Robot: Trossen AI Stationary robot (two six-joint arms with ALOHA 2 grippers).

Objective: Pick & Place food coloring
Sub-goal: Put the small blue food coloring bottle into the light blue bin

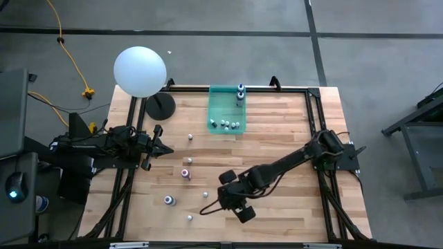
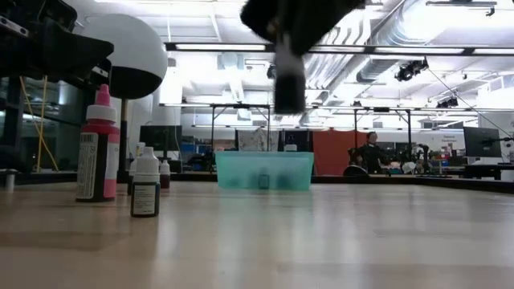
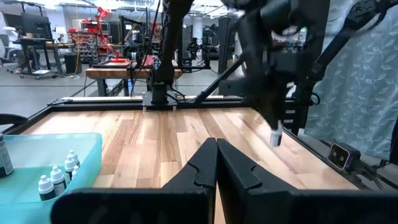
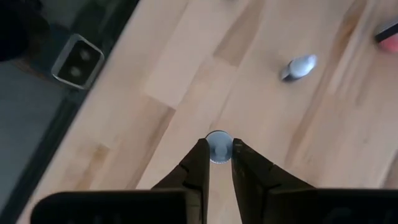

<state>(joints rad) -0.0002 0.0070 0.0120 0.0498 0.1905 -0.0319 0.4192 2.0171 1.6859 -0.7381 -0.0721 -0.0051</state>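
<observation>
Item: small food coloring bottle (image 4: pixel 218 147), white cap up, pinched between my right gripper (image 4: pixel 217 163) fingers, lifted clear of the table's (image 1: pixel 291 138) near side. Others: several in the teal bin (image 1: pixel 220 104), some loose on the boards. Left gripper (image 1: pixel 163 147) shut, parked left. Risk: the shallow grip may let it slip in transit.

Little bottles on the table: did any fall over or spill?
Nothing stands out. The pink bottle and the small white bottle stand upright, and no spill shows. One tiny bottle hangs in the air only because the right pincer holds it.
</observation>
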